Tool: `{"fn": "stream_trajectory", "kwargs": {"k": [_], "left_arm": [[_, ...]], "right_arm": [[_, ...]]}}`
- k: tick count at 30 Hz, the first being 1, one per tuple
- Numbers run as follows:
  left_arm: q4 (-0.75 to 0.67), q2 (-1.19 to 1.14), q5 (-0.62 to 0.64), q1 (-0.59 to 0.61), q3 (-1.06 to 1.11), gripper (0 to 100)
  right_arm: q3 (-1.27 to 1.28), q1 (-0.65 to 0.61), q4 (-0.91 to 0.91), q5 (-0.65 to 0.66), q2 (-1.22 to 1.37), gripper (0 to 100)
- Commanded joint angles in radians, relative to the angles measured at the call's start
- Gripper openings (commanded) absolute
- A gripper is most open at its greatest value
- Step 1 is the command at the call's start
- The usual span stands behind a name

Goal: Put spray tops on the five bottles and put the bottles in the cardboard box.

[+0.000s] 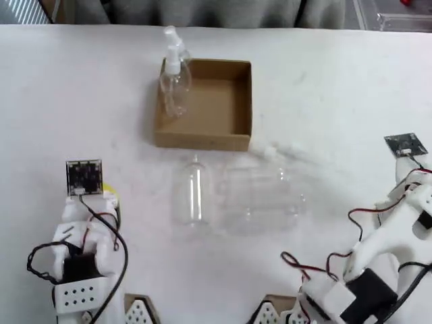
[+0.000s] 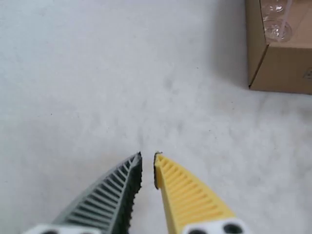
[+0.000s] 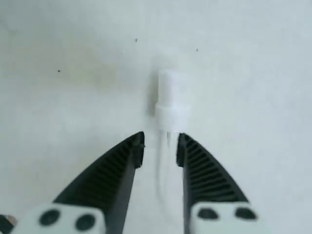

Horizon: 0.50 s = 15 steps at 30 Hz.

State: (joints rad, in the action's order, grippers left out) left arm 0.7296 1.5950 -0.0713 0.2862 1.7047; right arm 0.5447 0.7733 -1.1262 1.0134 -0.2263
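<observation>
The right claw hangs spread over a spray top lying flat on the counter, its thin tube running between the two fingers unpinched. The left claw is all but pressed together on nothing, a corner of the box up ahead of it. Two capped bottles stand in the box and the bare bottles lie on their sides in front. That top looks light, hard and slick, its tube bendy, so the stout collar is the place to grip.
</observation>
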Motion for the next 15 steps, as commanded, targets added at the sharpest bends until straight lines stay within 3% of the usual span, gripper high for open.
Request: {"fn": "stream_trajectory", "kwargs": {"k": [1,6,15], "left_arm": [[0.015,0.015,-0.008,-0.012,-0.005,6],[0.025,0.016,-0.008,-0.012,-0.005,6],[0.025,0.016,-0.009,-0.012,-0.005,6]], "right_arm": [[-0.048,0.012,-0.018,0.144,-0.056,6.5],[-0.049,0.036,0.015,0.253,-0.012,12.1],[-0.049,0.044,0.131,0.261,0.11,12.3]]}}
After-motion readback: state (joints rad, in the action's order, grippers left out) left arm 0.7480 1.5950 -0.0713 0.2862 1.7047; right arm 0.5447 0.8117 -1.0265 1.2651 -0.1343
